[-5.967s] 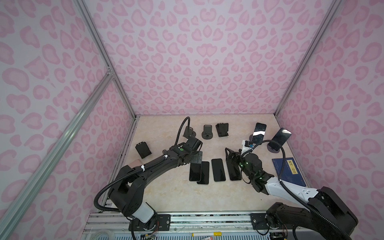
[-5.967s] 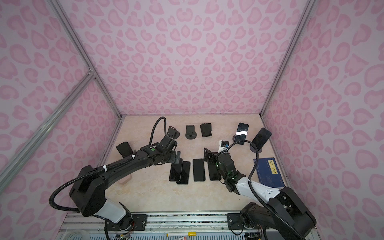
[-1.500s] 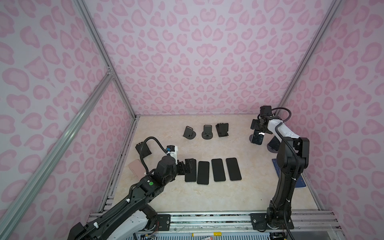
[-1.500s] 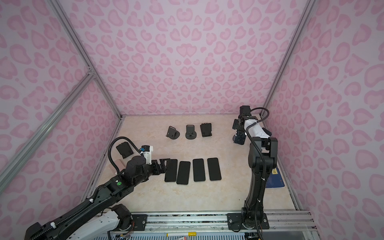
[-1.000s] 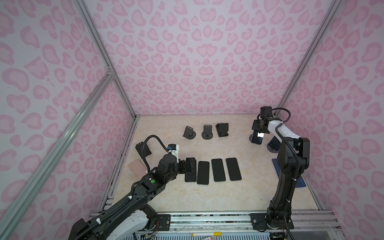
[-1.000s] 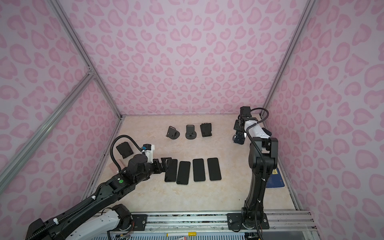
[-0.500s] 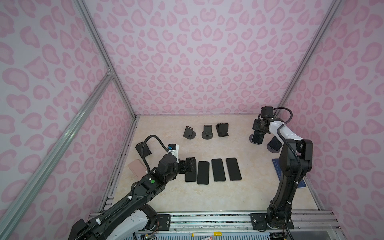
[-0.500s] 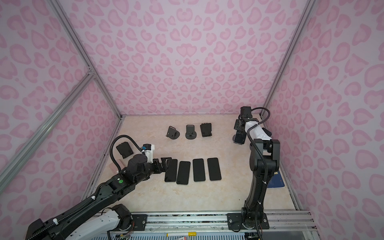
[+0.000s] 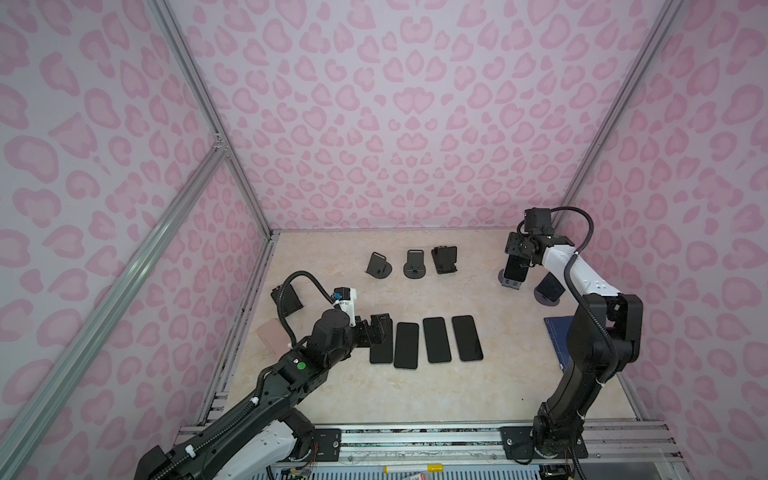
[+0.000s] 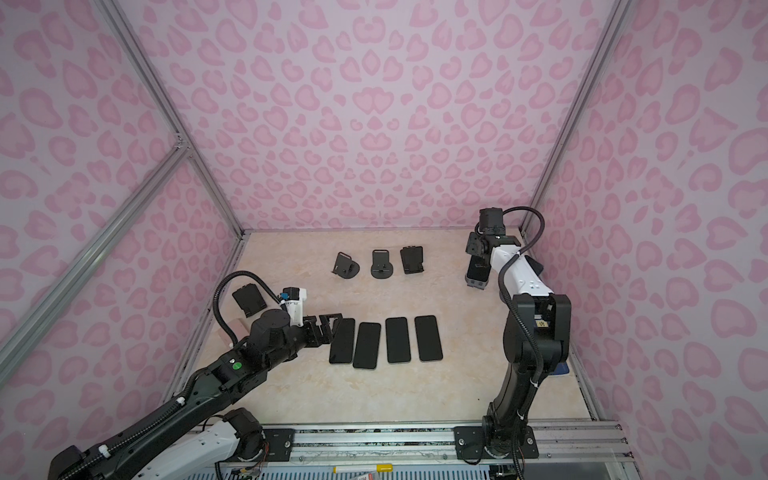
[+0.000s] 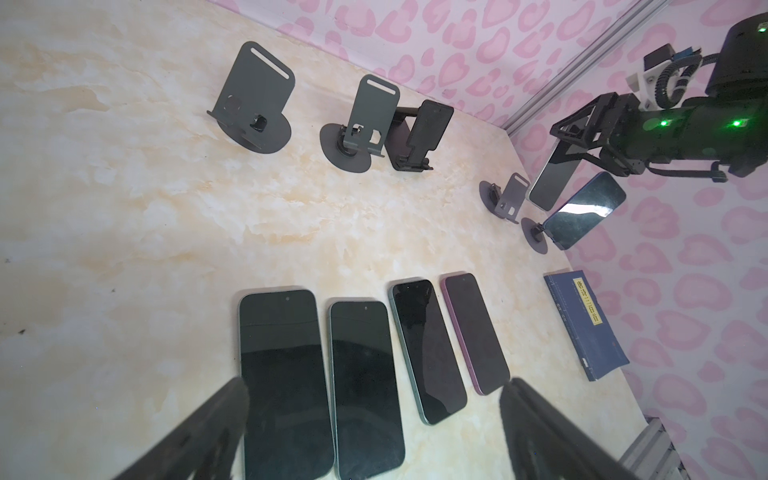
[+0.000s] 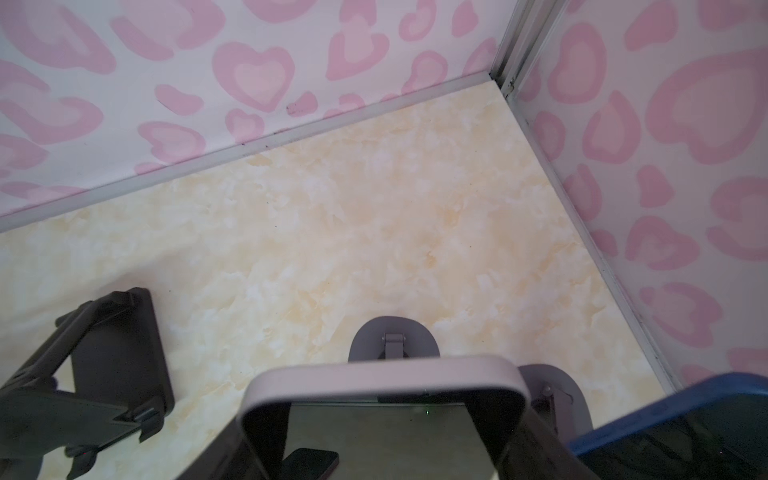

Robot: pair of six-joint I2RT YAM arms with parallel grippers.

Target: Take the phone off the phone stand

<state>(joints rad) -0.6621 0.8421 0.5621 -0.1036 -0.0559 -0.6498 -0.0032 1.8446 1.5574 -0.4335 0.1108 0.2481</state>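
The phone [image 9: 515, 272] [image 11: 555, 174] [image 12: 382, 380], dark with a pale rim, hangs tilted at the back right, and my right gripper [image 9: 517, 259] [image 10: 478, 259] [image 12: 382, 415] is shut on its two long edges. Its grey phone stand [image 11: 509, 195] [image 12: 392, 338] sits just below; in the left wrist view the stand's back plate shows bare beside the phone's lower end. My left gripper [image 9: 380, 328] [image 10: 328, 326] [image 11: 374, 395] hovers open over the near end of a row of flat phones, holding nothing.
Several dark phones [image 9: 424, 340] lie side by side mid-table. A blue-rimmed phone [image 9: 549, 286] [image 12: 681, 415] leans on its own stand right of the held one. Three empty stands [image 9: 414, 266] line the back, another [image 9: 286, 297] stands at the left. A blue book [image 11: 586, 324] lies by the right wall.
My right gripper has tipped the phone slightly and shifted it a little away from the stand. The left arm has risen and moved a little sideways.
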